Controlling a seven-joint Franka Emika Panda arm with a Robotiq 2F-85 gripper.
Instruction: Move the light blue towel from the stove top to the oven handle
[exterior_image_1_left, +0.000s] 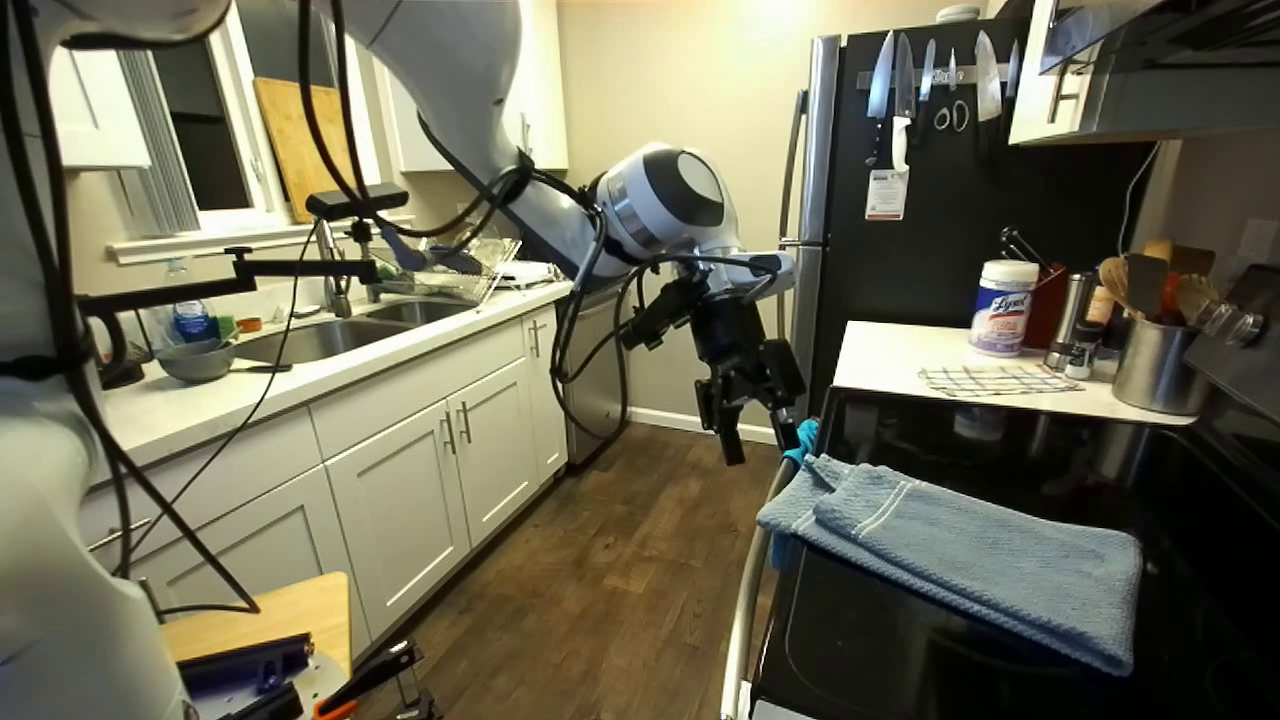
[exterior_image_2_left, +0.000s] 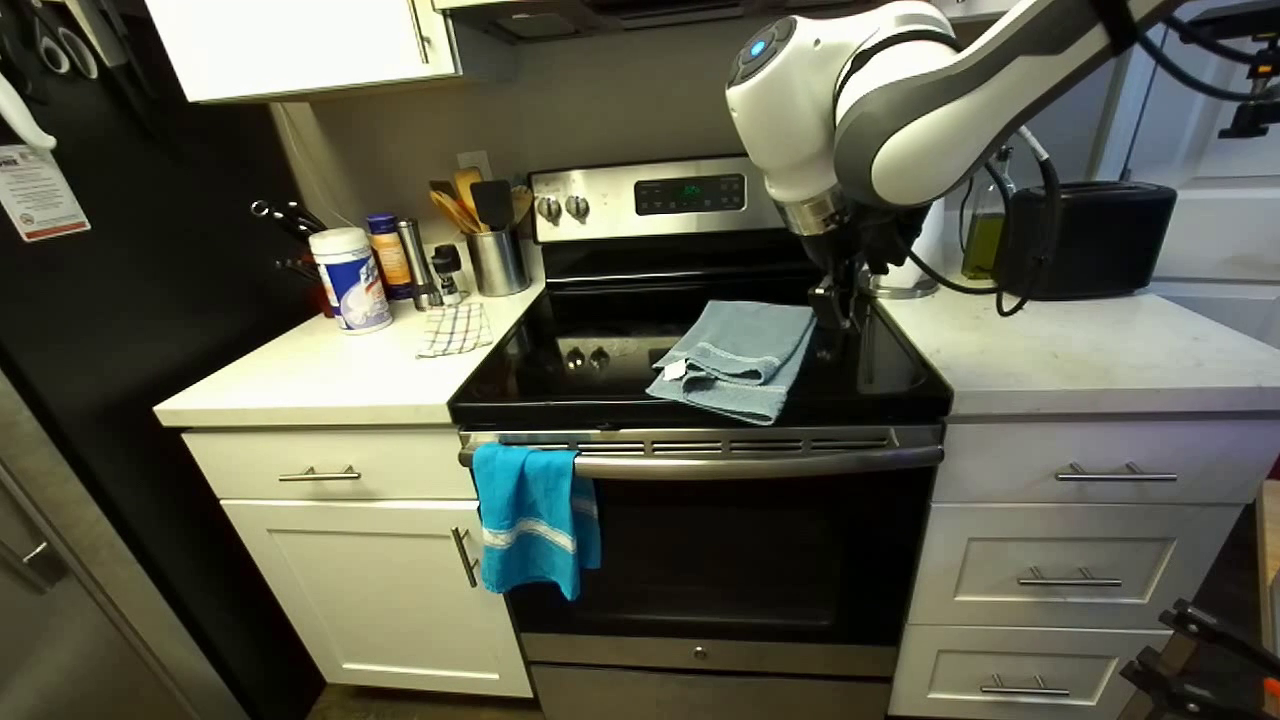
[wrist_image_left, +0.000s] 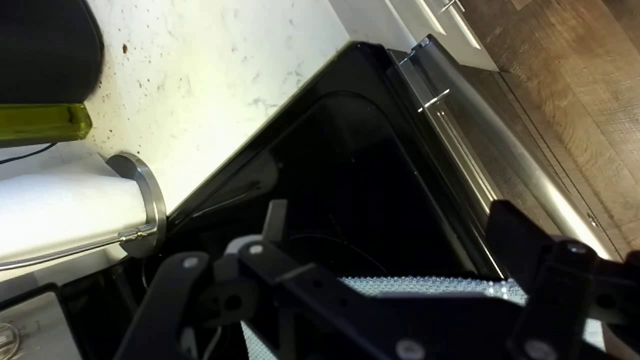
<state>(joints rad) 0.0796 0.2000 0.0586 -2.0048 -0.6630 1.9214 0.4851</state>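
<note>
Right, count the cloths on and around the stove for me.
3: the light blue towel on the stove top, a bright blue towel hanging over the oven handle, and a checked cloth on the white countertop. More could be hidden.

In the wrist view my gripper (wrist_image_left: 390, 220) hides much of the towel (wrist_image_left: 415, 285); in an exterior view I find the stove top (exterior_image_1_left: 900, 650) cut off on its near side.

Jaws spread, the pincer (wrist_image_left: 395, 227) partly hides the light blue towel (wrist_image_left: 410, 285) on the black stove top (wrist_image_left: 345, 145).
</note>
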